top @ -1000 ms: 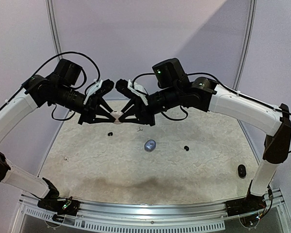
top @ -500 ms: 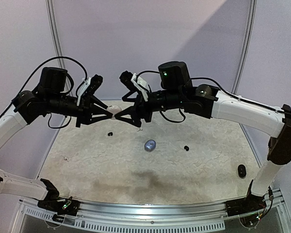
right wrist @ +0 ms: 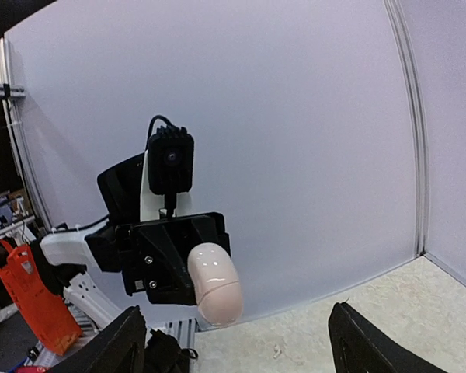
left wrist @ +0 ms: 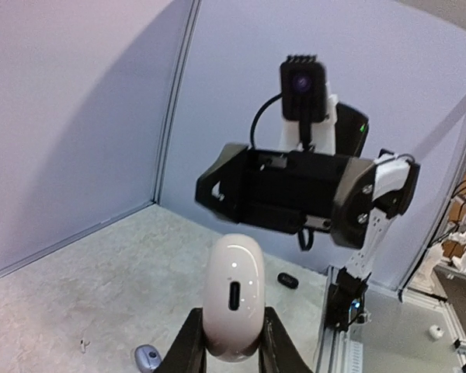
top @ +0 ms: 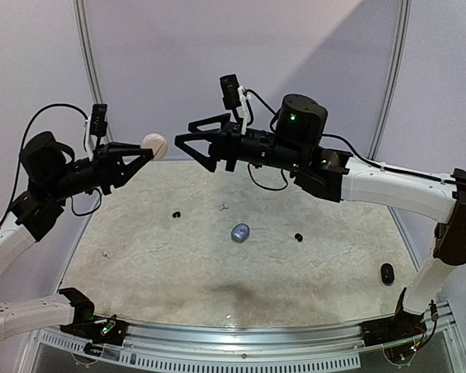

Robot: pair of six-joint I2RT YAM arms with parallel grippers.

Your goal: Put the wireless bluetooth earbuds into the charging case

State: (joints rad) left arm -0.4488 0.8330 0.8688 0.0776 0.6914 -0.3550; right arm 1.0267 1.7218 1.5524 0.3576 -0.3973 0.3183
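Note:
My left gripper (top: 145, 152) is shut on a white charging case (top: 154, 145), held high above the table's far left. The left wrist view shows that case (left wrist: 233, 299) upright between the fingers (left wrist: 188, 342), port side toward the camera. Its lid looks closed in the right wrist view (right wrist: 216, 284). My right gripper (top: 183, 138) hangs open and empty in the air, a short gap to the right of the case. On the mat lie two black earbuds (top: 175, 214) (top: 298, 237) and a small white earbud (top: 224, 207).
A silvery-grey case (top: 240, 231) lies mid-mat, also low in the left wrist view (left wrist: 147, 358). A black case (top: 387, 273) sits near the right edge. A tiny white bit (top: 105, 253) lies at the left. Walls close the back and sides.
The two grippers met at the white case a second ago. The right gripper has let go, opened wide and moved up; the left has carried the case up and left.

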